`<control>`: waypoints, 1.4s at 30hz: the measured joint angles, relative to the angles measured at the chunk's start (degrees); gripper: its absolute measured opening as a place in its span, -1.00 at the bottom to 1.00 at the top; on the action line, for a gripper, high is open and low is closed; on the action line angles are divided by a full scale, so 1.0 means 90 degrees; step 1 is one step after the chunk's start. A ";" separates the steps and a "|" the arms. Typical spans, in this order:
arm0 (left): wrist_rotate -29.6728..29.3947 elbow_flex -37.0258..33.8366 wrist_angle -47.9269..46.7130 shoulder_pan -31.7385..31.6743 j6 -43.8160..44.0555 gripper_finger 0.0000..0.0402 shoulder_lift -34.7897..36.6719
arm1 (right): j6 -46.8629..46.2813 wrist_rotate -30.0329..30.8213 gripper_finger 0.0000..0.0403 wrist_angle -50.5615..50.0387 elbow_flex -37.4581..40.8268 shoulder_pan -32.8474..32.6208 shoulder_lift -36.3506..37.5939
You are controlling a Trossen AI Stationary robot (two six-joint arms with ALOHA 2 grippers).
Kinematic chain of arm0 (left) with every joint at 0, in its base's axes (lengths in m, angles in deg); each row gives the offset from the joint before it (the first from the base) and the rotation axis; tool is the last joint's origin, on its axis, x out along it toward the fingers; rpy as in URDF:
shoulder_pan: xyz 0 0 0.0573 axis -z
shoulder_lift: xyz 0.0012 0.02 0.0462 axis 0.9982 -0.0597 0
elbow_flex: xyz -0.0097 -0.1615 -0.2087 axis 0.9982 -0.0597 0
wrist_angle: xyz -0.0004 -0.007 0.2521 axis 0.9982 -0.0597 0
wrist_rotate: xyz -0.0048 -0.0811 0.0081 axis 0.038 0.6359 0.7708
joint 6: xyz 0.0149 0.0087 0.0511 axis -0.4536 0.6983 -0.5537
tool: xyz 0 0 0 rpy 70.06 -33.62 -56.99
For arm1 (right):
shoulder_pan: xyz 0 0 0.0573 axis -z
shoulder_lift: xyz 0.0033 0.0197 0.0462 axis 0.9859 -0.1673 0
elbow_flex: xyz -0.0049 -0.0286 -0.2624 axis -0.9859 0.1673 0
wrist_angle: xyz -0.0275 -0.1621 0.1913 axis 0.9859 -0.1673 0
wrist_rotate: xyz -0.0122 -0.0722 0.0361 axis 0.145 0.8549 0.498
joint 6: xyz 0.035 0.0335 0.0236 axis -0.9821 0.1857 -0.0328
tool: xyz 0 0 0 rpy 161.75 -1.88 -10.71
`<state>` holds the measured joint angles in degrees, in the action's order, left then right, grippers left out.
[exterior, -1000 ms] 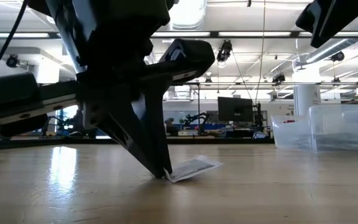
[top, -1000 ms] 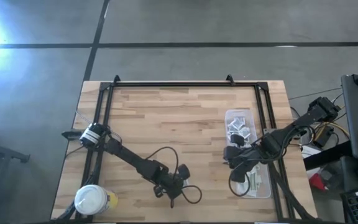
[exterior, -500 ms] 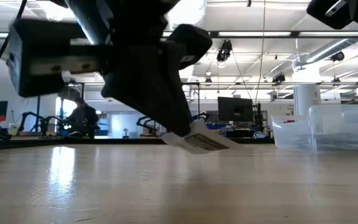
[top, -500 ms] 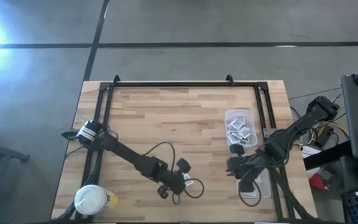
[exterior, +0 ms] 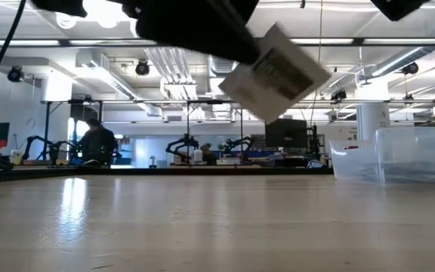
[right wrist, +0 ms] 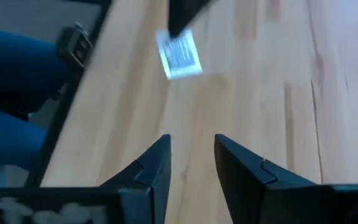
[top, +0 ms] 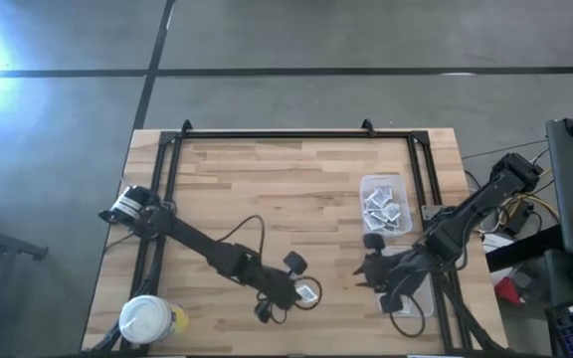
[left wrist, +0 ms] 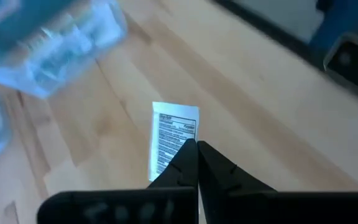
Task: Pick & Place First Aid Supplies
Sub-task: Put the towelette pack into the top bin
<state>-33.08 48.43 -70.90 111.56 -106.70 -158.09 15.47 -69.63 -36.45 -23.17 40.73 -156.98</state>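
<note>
Left gripper point(left wrist: 196, 152) sits over the front middle of the surface point(top: 286, 189), jaws pressed together on the edge of 1 white packet point(left wrist: 169, 137) with dark print. In the low view the packet point(exterior: 276, 73) hangs tilted, well clear of the wood.

Right gripper point(right wrist: 191, 163) hovers near the front right, beside the clear tubs point(top: 387, 202); jaws spread, nothing between them.

Far tub holds a heap of packets; contents of the near tub are hidden under the right arm. A white-lidded jar point(top: 147, 320) stands at the front left corner.

Judgement: pick is done for this packet; carry and drop into a tub remain. No other loose packets show on the wood.
</note>
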 joint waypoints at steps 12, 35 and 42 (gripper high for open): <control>0.0298 -0.1234 0.4055 -0.0276 0.0327 -1.00 0.0115 | 0.2114 0.0364 -0.20 0.1860 0.0258 0.0027 0.0000; -0.0085 -0.1345 0.5688 -0.0703 0.0132 -1.00 0.0103 | 0.2573 0.0651 -0.44 0.2256 0.0263 0.0406 0.0000; -0.0058 -0.1345 0.5709 -0.0924 0.0173 -1.00 0.0103 | 0.2620 0.0608 -0.91 0.2186 0.0265 0.0449 0.0000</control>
<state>-33.60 36.33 -19.52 103.24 -105.15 -157.16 39.04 -64.16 -16.78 -20.79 44.78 -156.98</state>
